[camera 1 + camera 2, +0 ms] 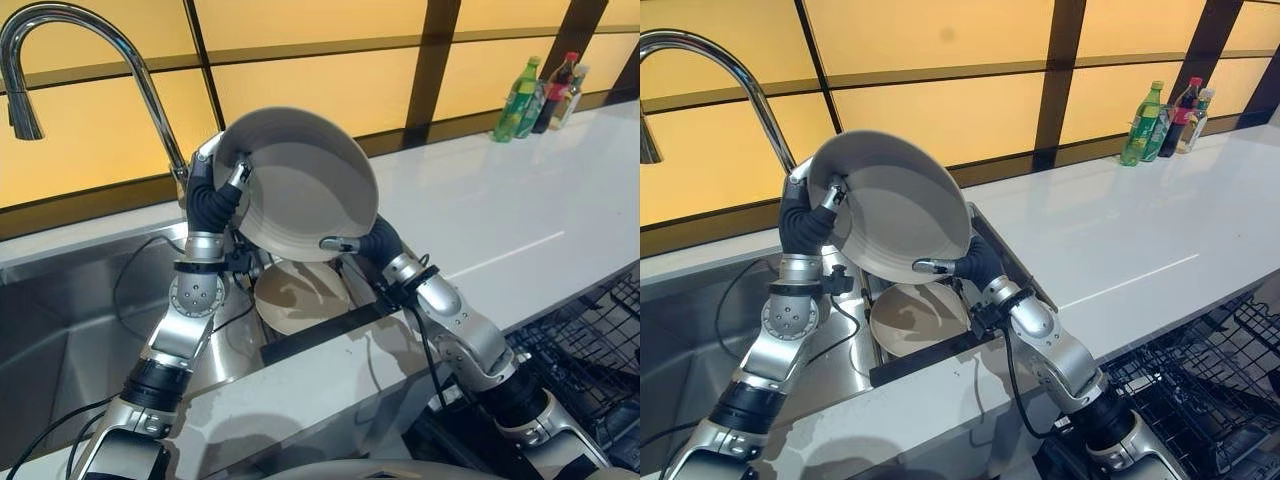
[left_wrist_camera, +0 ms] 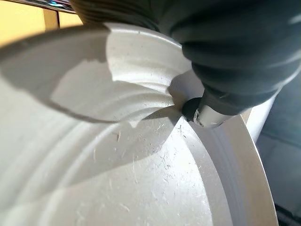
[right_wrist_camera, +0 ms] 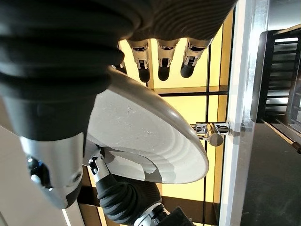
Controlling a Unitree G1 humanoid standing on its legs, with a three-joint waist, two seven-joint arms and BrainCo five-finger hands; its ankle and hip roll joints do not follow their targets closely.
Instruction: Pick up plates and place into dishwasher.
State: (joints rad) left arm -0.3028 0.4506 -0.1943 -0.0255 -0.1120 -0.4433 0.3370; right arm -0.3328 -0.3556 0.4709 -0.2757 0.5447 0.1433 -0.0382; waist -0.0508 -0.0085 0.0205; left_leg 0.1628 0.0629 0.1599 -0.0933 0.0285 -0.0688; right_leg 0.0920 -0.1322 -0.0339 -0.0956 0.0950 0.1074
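Plate (image 1: 305, 185) tilted above sink, another plate (image 1: 300, 297) below it; my left hand (image 1: 222, 190) pinches its upper rim, my right hand (image 1: 350, 243) is open at the lower edge, so I should firm one grip before swinging toward the dishwasher rack (image 1: 590, 350).

Upper plate (image 1: 305, 190): pale grey, round, with ridged inner rings, tilted steeply on edge above the sink (image 1: 60, 330), concave face toward the camera. Lower plate (image 1: 300, 295): same kind, lying flat in the sink directly beneath it.
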